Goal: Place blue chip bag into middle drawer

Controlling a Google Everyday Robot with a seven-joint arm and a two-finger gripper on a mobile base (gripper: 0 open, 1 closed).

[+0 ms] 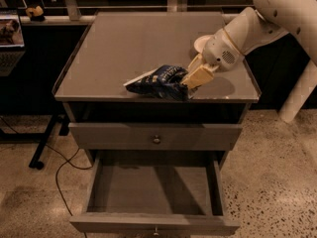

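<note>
The blue chip bag (159,82) is dark blue, crinkled, with white edges. It is at the front edge of the grey cabinet top (129,48), near the centre. My gripper (194,78) is shut on the bag's right end, with tan fingers (199,75) clamping it; the white arm reaches in from the upper right. The middle drawer (153,187) is pulled open below, its plain grey inside showing. It lies directly under the bag and gripper, lower in view.
A white bowl (202,42) sits on the top behind my wrist, partly hidden. A shut drawer front with a knob (156,139) is above the open drawer. A cable (59,172) runs on the speckled floor at left. A laptop (10,31) is at far left.
</note>
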